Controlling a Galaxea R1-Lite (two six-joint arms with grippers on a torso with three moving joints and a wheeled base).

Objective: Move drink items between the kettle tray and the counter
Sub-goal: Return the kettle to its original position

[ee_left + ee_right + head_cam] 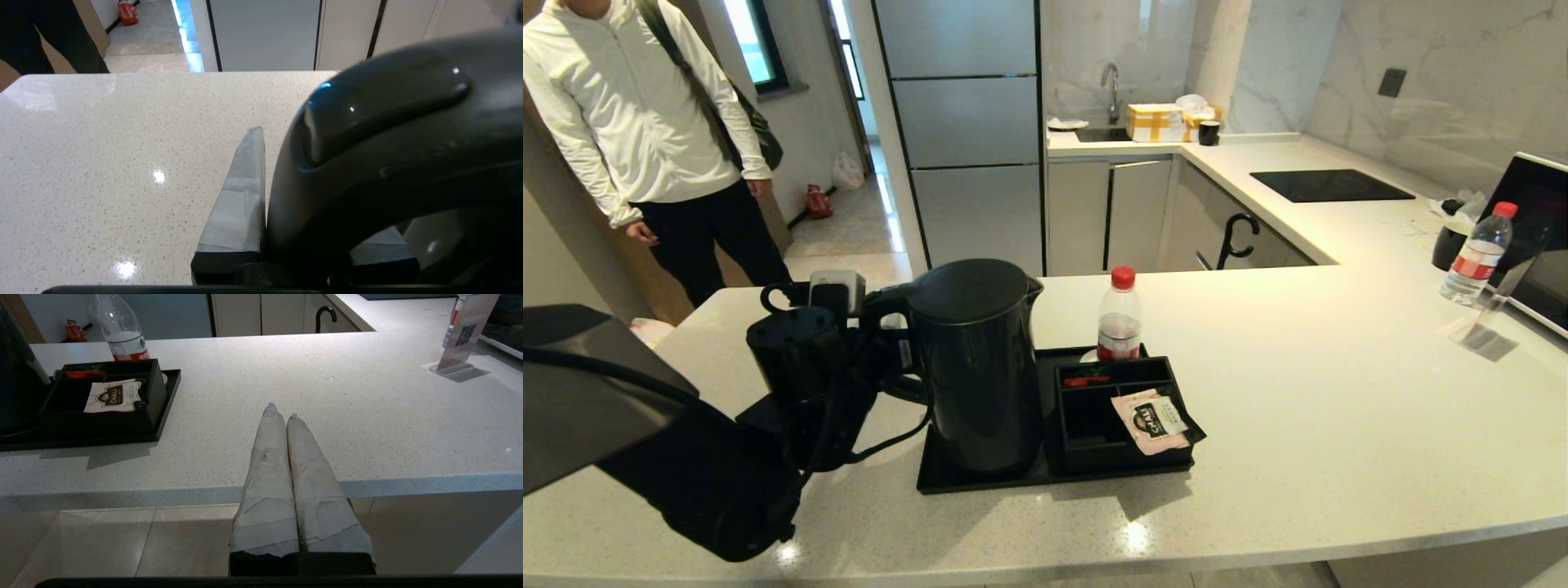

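Observation:
The tall black kettle (976, 367) stands upright on the left part of the black kettle tray (980, 483), on the pale speckled counter (1339, 408). My left gripper (888, 327) reaches in from the left and is shut on the kettle's loop handle (388, 122). One taped finger (245, 192) presses the handle's outer side; the other is mostly hidden behind it. A small clear bottle (1120, 318) with a red cap stands at the tray's back edge. My right gripper (282, 413) is shut and empty, hovering at the counter's front edge, right of the tray (167, 400).
A pink tea sachet (1152, 420) lies in the tray's compartments. A second red-capped bottle (1476, 253), a clear sign stand (1486, 327) and a microwave (1539, 237) sit at the far right. A black hob (1327, 185) lies behind. A person (645, 122) stands back left.

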